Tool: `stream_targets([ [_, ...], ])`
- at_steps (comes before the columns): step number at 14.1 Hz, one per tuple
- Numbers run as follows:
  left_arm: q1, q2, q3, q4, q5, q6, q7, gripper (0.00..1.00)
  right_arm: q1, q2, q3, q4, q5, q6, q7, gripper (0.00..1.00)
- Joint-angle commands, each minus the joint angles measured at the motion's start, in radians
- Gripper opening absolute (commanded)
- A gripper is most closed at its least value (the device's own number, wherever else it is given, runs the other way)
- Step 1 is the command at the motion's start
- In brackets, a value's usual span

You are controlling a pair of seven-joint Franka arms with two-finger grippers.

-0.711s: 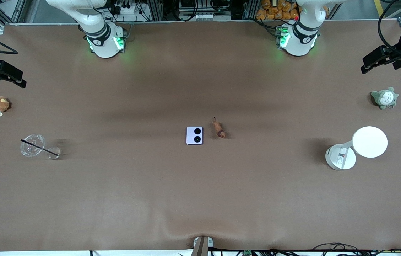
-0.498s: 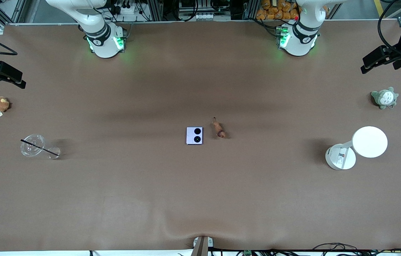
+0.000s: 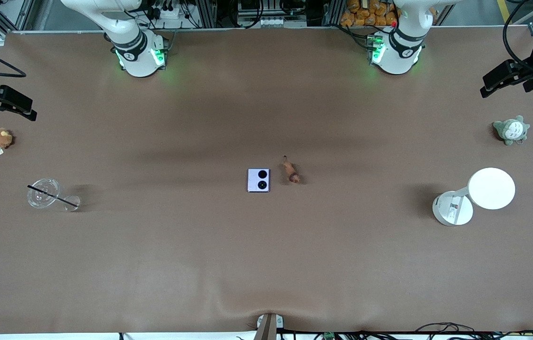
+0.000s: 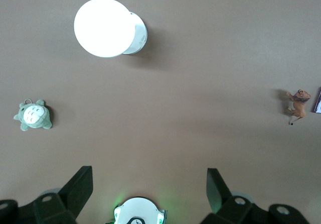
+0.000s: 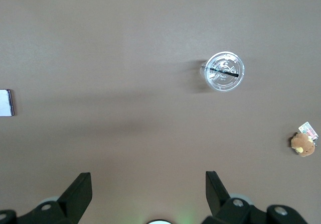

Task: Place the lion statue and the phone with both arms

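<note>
The phone [image 3: 258,180] lies flat at the middle of the front frame on the brown table [image 3: 266,264], camera circles up, and the lion [image 3: 291,172] lies just beside it toward the left arm's end, a touch higher in the frame, the two apart. Both sit untouched, so by the look of it no pickup has begun, or the placing is already done; the frames alone cannot say which. Nearer the camera than these there is only bare table. At mid-height, a clear cup [image 3: 43,192] with a black straw stands at the frame's left and a white lamp [image 3: 476,194] at its right. Higher up, a brown plush [image 3: 0,138] sits at the left edge and a grey-green plush [image 3: 511,130] at the right edge. The right gripper [image 3: 9,105] hangs over the table's edge at the upper left, above the brown plush, fingers spread wide and holding nothing; the left gripper [image 3: 507,78] hangs at the upper right, above the grey-green plush, likewise wide and empty. If a pickup is next, each arm must swing in to the middle, the left to the lion, the right to the phone, whose flatness calls for a low, careful pinch.
</note>
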Motion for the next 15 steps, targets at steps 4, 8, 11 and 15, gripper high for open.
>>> stream_targets([
  [4,0.004,0.032,-0.014,0.034,0.008,-0.021,0.009,1.00,-0.004,0.014,0.014,-0.014,-0.007,0.003,0.008,1.00],
  [8,0.004,0.031,-0.015,0.029,0.008,-0.023,0.018,1.00,-0.009,0.015,0.014,-0.018,-0.007,-0.001,0.008,1.00],
  [11,0.004,0.038,-0.026,0.029,0.007,-0.023,0.017,1.00,-0.013,0.015,0.014,-0.021,-0.007,-0.003,0.008,1.00],
  [15,0.001,0.069,-0.089,0.034,0.010,-0.020,-0.026,1.00,-0.015,0.015,0.014,-0.021,-0.006,-0.005,0.007,1.00],
])
